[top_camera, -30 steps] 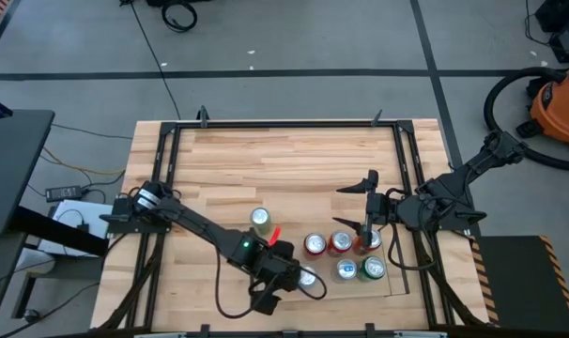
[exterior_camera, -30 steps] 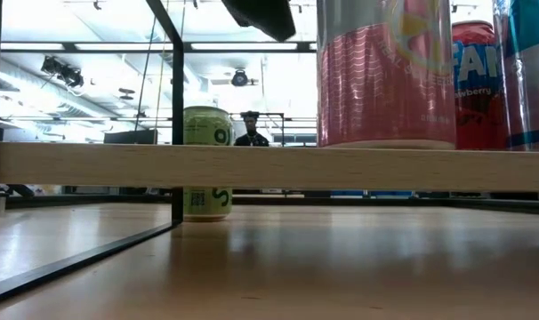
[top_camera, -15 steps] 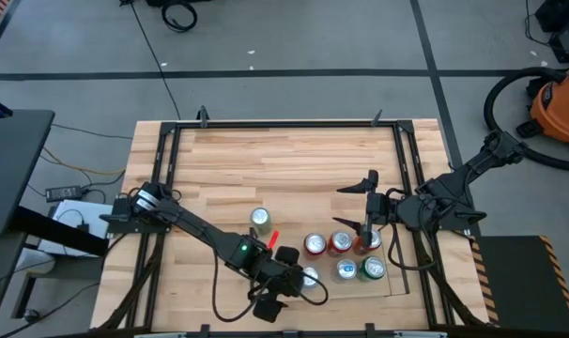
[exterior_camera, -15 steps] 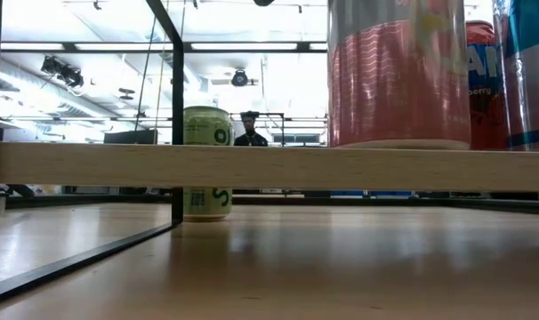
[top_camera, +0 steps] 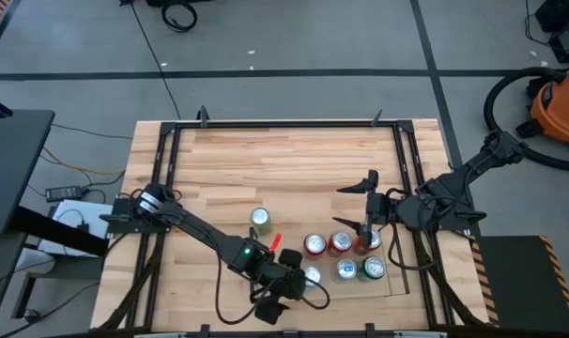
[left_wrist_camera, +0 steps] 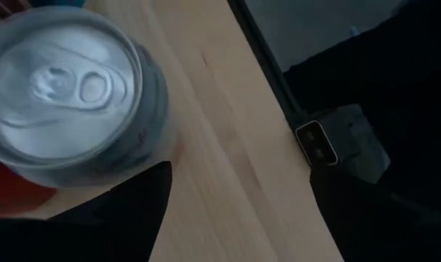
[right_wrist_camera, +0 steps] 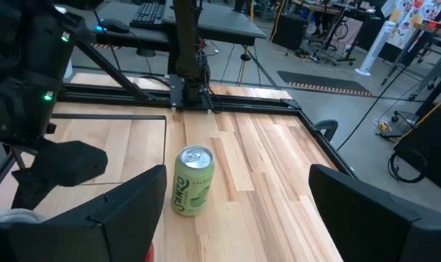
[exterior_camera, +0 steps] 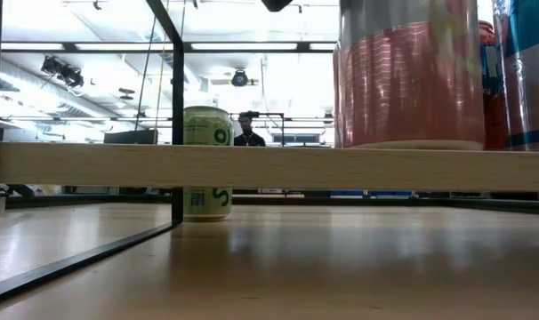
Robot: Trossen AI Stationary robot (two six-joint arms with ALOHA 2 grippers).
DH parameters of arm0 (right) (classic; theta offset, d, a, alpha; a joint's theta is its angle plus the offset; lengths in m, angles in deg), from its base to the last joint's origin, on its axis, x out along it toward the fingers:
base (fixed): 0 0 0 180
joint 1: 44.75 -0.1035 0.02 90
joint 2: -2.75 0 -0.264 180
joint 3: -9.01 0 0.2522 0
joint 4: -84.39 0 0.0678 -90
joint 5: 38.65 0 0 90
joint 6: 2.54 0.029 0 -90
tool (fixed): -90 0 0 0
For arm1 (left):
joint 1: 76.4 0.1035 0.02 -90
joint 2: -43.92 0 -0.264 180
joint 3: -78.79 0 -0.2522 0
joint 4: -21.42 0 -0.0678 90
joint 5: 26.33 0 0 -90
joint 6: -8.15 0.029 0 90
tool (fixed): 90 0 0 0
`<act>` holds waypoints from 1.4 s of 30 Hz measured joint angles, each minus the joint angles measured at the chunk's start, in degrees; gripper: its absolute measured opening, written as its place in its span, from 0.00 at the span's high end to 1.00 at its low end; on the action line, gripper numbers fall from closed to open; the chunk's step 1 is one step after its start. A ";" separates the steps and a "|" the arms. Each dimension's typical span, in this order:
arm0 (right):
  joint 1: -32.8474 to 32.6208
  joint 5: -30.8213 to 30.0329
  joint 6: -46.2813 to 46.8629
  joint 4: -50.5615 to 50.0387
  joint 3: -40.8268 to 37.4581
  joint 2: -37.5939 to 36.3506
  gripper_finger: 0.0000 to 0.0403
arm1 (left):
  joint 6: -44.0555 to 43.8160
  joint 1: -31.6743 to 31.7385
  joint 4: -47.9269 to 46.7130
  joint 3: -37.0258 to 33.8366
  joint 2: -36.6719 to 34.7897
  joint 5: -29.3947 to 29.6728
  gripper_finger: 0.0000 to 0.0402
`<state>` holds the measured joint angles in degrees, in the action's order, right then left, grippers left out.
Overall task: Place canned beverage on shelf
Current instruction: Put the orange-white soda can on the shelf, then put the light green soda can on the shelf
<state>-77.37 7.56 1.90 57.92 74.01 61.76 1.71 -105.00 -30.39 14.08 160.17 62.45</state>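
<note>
We're seeing the left pincer (top_camera: pixel 299 279) reaching low at lower center, fingers spread beside the pink can (top_camera: pixel 310 276) standing on the shelf (exterior_camera: pixel 252 165); right pincer (top_camera: pixel 360 208) hovering released, center right.

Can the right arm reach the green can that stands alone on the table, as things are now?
Probably yes. The pale green aluminium can stands upright on bare wood ahead of the right gripper, whose fingers are open, with nothing between them.

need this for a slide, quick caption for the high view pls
Left claw at the shelf's near edge by a silver-topped can; five more cans stand on it, right claw above, a green can left on the table.
</note>
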 joint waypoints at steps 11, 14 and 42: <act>0.00 0.00 0.05 -0.18 0.03 0.00 0.14 | 1.75 -0.17 1.85 0.02 0.86 1.86 0.16; 0.00 0.00 0.06 -0.20 0.03 0.00 0.14 | 2.02 -0.11 2.49 0.02 1.33 2.12 0.16; 0.01 0.02 0.04 -0.22 0.03 0.01 0.14 | 4.68 0.20 4.85 -0.02 2.27 4.31 0.16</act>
<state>-77.36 7.58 1.95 57.70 74.04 61.77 6.39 -104.80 -25.54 14.06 162.44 66.76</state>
